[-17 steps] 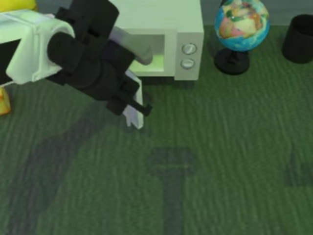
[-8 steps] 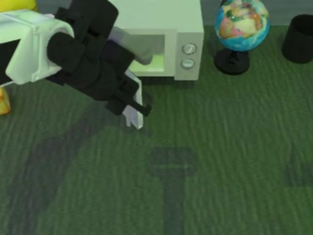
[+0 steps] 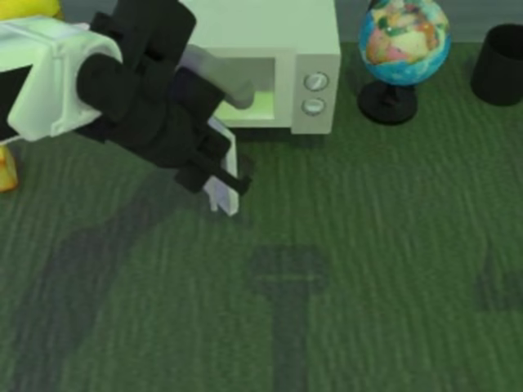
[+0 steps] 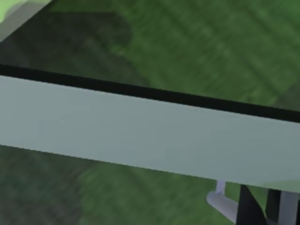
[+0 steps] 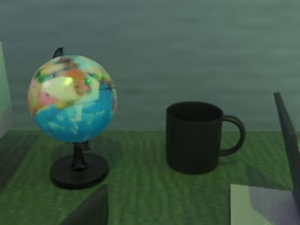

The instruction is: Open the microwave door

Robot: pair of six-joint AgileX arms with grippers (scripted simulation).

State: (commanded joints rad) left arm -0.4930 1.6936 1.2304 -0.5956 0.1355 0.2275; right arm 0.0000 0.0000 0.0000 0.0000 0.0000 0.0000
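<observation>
One thing matters here — the microwave door [image 3: 222, 175], which already stands swung well out from the microwave [image 3: 282, 57] at the back of the surface, left of centre, so that the lit cavity shows. I judge the door a stiff, light panel on a hinge at its left side: it should turn easily but only along its arc, so any pull has to follow that curve, and its smooth face would likely slip under a loose pinch. The best hold is the free edge, far from the hinge, and that is where my left hand [image 3: 219, 173] sits, low in front of the oven with its dark fingers against the pale panel. In the left wrist view the door's edge fills the frame as a broad pale band with a dark strip along it, and the fingers look to lie to either side of it, but I cannot tell whether they truly clamp it or only rest there. The oven itself looks heavy enough to stay put. The surface [image 3: 368, 286] is a green ribbed mat with open room in front for the door to swing. A globe [image 3: 404, 41] stands just right of the oven and a dark mug [image 3: 498, 61] farther right — both outside the door's arc. My right arm is parked out of the top view; its camera faces the globe and mug.
</observation>
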